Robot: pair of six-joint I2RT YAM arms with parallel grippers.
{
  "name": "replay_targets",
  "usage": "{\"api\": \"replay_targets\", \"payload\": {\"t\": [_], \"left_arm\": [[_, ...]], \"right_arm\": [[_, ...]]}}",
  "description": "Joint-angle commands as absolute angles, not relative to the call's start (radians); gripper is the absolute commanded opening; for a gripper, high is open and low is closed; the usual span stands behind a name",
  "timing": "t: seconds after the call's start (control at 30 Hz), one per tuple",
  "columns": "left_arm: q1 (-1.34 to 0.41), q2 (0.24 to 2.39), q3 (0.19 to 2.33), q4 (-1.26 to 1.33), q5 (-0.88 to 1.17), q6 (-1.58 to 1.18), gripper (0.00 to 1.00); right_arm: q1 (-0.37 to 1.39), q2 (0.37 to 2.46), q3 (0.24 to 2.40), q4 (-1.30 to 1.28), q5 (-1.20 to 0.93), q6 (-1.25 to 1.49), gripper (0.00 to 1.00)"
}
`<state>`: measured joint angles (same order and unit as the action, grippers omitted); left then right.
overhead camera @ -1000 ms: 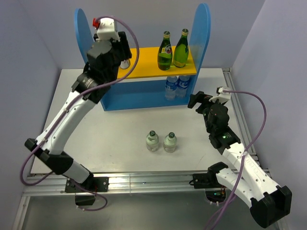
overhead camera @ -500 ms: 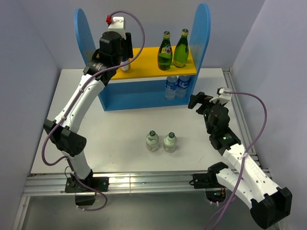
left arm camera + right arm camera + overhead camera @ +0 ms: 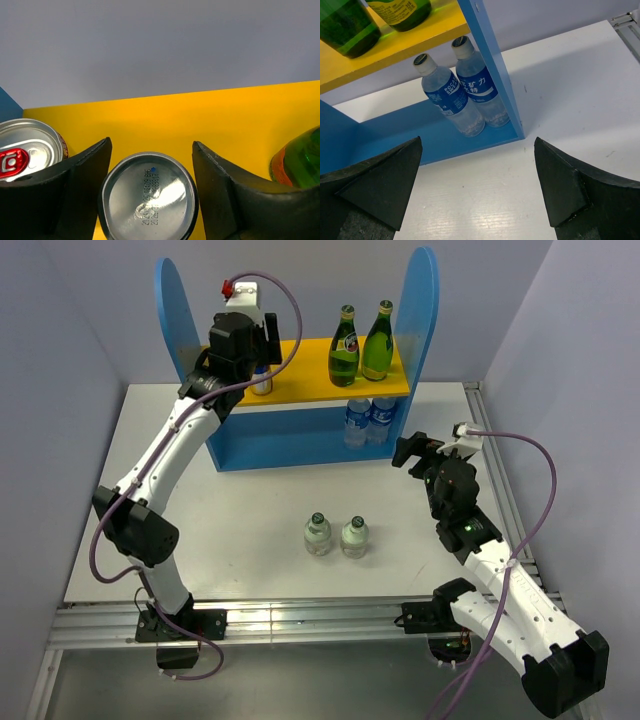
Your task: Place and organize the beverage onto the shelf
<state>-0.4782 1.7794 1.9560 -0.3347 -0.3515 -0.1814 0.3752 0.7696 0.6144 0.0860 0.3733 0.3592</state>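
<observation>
The shelf (image 3: pixel 424 310) stands at the back, and its yellow-orange upper board (image 3: pixel 305 375) also shows in the left wrist view (image 3: pixel 200 115). My left gripper (image 3: pixel 258 358) reaches over the board's left end, its jaws (image 3: pixel 151 146) opening around a silver can (image 3: pixel 148 196) seen end-on. In the top view the can (image 3: pixel 262 383) stands on the board. A second can with a red tab (image 3: pixel 25 150) stands just left of it. My right gripper (image 3: pixel 412 452) is open and empty above the table, right of the shelf (image 3: pixel 477 150).
Two green bottles (image 3: pixel 344 345) (image 3: pixel 378 338) stand on the board's right end; one shows in the left wrist view (image 3: pixel 300 160). Two blue-labelled water bottles (image 3: pixel 450 95) (image 3: pixel 479 85) stand on the blue base. Two small green-capped bottles (image 3: pixel 318 535) (image 3: pixel 354 537) stand mid-table.
My left arm has come down over the upper board's left end, and its jaws are opening. The right arm has not moved.
</observation>
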Motion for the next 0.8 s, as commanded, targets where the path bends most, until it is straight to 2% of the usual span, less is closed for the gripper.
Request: {"api": "replay_targets", "payload": {"t": [0.0,0.03,0.07,0.13,0.57,0.67,0.77], "left_arm": [[-0.477,1.715,1.957,-0.244,-0.334,-0.184,0.74],[-0.477,1.715,1.957,-0.245,-0.333,-0.184,0.75],[-0.477,1.715,1.956,-0.248,-0.331,-0.186,0.82],[-0.477,1.712,1.951,-0.252,-0.331,-0.189,0.99],[-0.506,1.549,1.787,-0.233,-0.322,-0.209,0.99],[-0.546,1.459,1.691,-0.218,-0.340,-0.203,0.99],[-0.610,1.273,1.522,-0.196,-0.382,-0.199,0.99]], "right_arm": [[0.376,0.759,0.606,0.127,0.390,0.368,1.00],[0.377,0.759,0.606,0.127,0.391,0.368,1.00],[0.376,0.761,0.606,0.127,0.390,0.368,1.00],[0.376,0.761,0.607,0.127,0.390,0.368,1.00],[0.377,0.753,0.607,0.124,0.394,0.368,1.00],[0.376,0.747,0.603,0.126,0.400,0.368,1.00],[0.376,0.742,0.603,0.123,0.399,0.370,1.00]]}}
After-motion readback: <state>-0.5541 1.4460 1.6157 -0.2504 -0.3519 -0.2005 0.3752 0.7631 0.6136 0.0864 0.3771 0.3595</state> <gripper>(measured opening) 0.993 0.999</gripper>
